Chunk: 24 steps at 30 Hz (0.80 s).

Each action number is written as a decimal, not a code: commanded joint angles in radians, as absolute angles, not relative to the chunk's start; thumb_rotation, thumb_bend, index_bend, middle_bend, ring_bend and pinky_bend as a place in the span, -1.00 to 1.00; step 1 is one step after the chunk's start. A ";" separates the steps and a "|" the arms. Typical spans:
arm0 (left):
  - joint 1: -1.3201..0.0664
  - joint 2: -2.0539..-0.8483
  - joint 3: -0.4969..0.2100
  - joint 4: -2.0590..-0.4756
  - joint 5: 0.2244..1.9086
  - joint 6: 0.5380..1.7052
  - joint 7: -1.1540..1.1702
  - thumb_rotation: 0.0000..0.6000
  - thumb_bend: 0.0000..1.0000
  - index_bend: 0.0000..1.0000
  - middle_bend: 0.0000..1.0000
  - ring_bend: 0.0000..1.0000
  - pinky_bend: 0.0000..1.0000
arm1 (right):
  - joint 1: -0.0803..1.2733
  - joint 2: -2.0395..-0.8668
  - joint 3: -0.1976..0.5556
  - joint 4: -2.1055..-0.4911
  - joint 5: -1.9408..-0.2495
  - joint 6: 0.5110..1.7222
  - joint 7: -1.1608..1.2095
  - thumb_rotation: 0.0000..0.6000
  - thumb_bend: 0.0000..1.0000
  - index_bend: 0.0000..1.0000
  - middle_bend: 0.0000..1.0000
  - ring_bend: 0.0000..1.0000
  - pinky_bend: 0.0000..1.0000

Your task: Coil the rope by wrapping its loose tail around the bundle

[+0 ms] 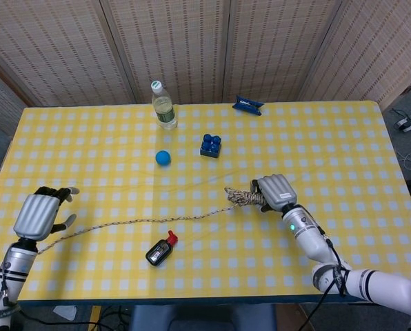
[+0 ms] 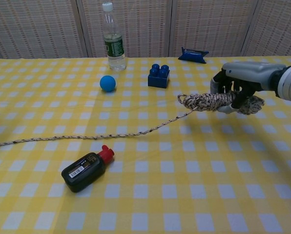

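Note:
My right hand (image 1: 274, 192) (image 2: 243, 80) grips the speckled rope bundle (image 2: 211, 101) (image 1: 241, 198) and holds it raised off the yellow checked table (image 1: 329, 152). The loose tail (image 1: 143, 222) (image 2: 87, 137) slopes down from the bundle and trails left along the cloth to the table's left edge. My left hand (image 1: 40, 212) hovers over the tail's far end at the left front of the table, fingers apart, holding nothing. That hand is out of the chest view.
A black bottle with a red cap (image 1: 161, 250) (image 2: 85, 168) lies just in front of the tail. Behind it stand a blue ball (image 1: 163, 157), a blue brick (image 1: 210, 145), a water bottle (image 1: 163, 105) and a dark blue packet (image 1: 247, 105).

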<state>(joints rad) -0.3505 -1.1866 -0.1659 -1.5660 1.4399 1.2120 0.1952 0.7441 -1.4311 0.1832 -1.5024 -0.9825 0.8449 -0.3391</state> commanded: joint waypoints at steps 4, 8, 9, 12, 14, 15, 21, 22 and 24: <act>-0.420 -1.235 -0.170 -1.502 1.346 1.095 0.242 1.00 -0.47 -0.10 0.45 0.42 0.57 | 0.747 -1.427 0.199 -1.512 -0.986 0.863 -0.311 1.00 -0.25 0.22 0.17 -0.09 -0.10; -0.435 -1.263 -0.163 -1.481 1.305 1.070 0.266 1.00 -0.47 -0.04 0.64 0.59 0.73 | 0.745 -1.428 0.208 -1.513 -0.997 0.872 -0.276 1.00 -0.25 0.22 0.17 -0.08 -0.08; -0.435 -1.267 -0.161 -1.480 1.302 1.070 0.269 1.00 -0.47 -0.03 0.67 0.61 0.75 | 0.744 -1.429 0.210 -1.512 -1.001 0.873 -0.267 1.00 -0.25 0.22 0.18 -0.07 -0.08; -0.435 -1.274 -0.148 -1.487 1.288 1.066 0.279 1.00 -0.47 -0.01 0.75 0.68 0.81 | 0.742 -1.431 0.216 -1.508 -1.009 0.876 -0.237 1.00 -0.25 0.23 0.18 -0.07 -0.07; -0.434 -1.280 -0.142 -1.492 1.281 1.067 0.284 1.00 -0.47 0.01 0.78 0.70 0.82 | 0.740 -1.433 0.218 -1.504 -1.015 0.876 -0.221 1.00 -0.25 0.23 0.18 -0.07 -0.07; -0.433 -1.287 -0.138 -1.491 1.278 1.068 0.286 1.00 -0.47 0.02 0.79 0.70 0.83 | 0.739 -1.434 0.219 -1.502 -1.020 0.877 -0.210 1.00 -0.25 0.24 0.19 -0.06 -0.07; -0.439 -1.345 -0.123 -1.458 1.272 1.080 0.305 1.00 -0.47 0.07 0.82 0.73 0.84 | 0.734 -1.437 0.214 -1.482 -1.047 0.879 -0.171 1.00 -0.24 0.26 0.19 -0.05 -0.06; -0.439 -1.354 -0.121 -1.456 1.271 1.084 0.308 1.00 -0.47 0.08 0.82 0.73 0.84 | 0.733 -1.436 0.213 -1.480 -1.049 0.878 -0.167 1.00 -0.24 0.26 0.19 -0.05 -0.06; -0.441 -1.366 -0.118 -1.456 1.268 1.085 0.314 1.00 -0.47 0.09 0.83 0.74 0.85 | 0.732 -1.434 0.212 -1.478 -1.050 0.877 -0.163 1.00 -0.24 0.26 0.19 -0.05 -0.06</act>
